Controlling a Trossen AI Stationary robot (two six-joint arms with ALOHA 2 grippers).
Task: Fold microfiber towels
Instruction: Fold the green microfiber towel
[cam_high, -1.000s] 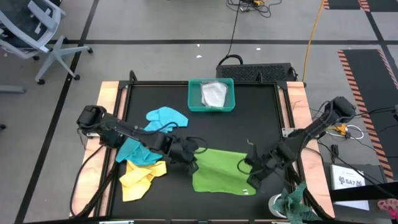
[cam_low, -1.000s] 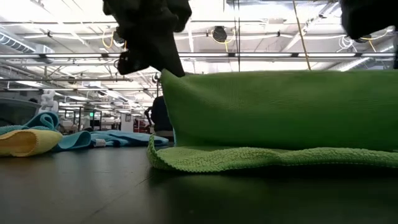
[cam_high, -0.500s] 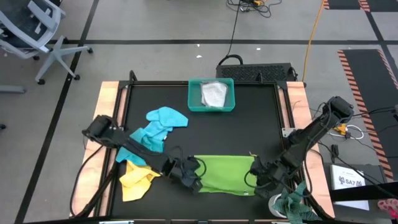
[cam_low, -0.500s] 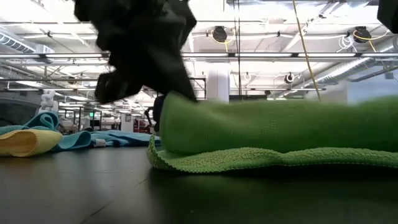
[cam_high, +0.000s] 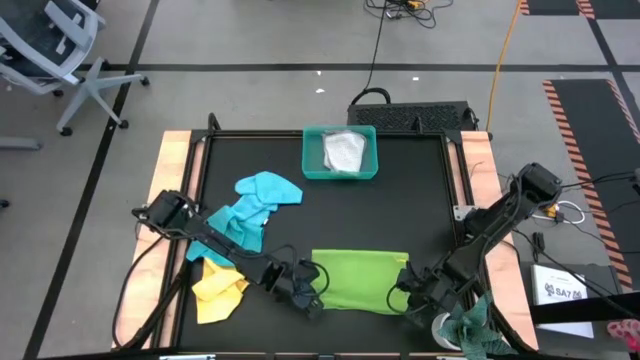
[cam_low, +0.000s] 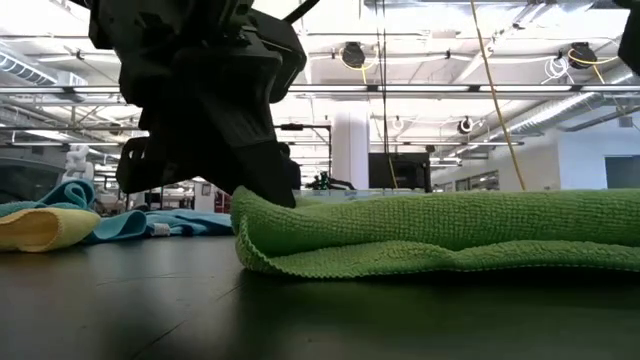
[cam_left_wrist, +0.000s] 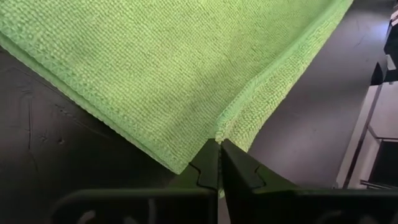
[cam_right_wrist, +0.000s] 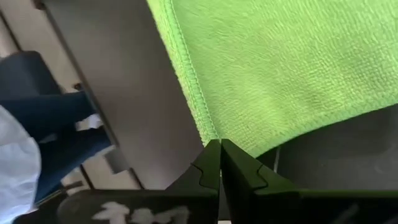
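The black table (cam_high: 400, 190) carries everything, and the lime green towel (cam_high: 360, 281) serves as the landmark: it lies folded in two layers, flat on the mat near the table's front edge. Behind the green towel, at the far edge of the table, sits the teal tray (cam_high: 312, 160) with a pale grey cloth (cam_high: 344, 151) bunched inside it. To the left of the green towel and somewhat behind it, the turquoise and light blue towels (cam_high: 252, 203) lie crumpled together, and the yellow towel (cam_high: 217, 287) is heaped directly left of the green one, touching the blue pile. Off the green towel's right front corner, at the table edge, a dark teal-green bundle sits in a round white container. The left gripper (cam_high: 305, 294) is low at the green towel's left front corner; in the left wrist view its fingers (cam_left_wrist: 233, 168) are pressed together with the towel's corner pinched between them. The right gripper (cam_high: 408, 291) is at the towel's right front corner, and the right wrist view shows its fingers (cam_right_wrist: 233, 165) likewise closed tight on that corner's hem.
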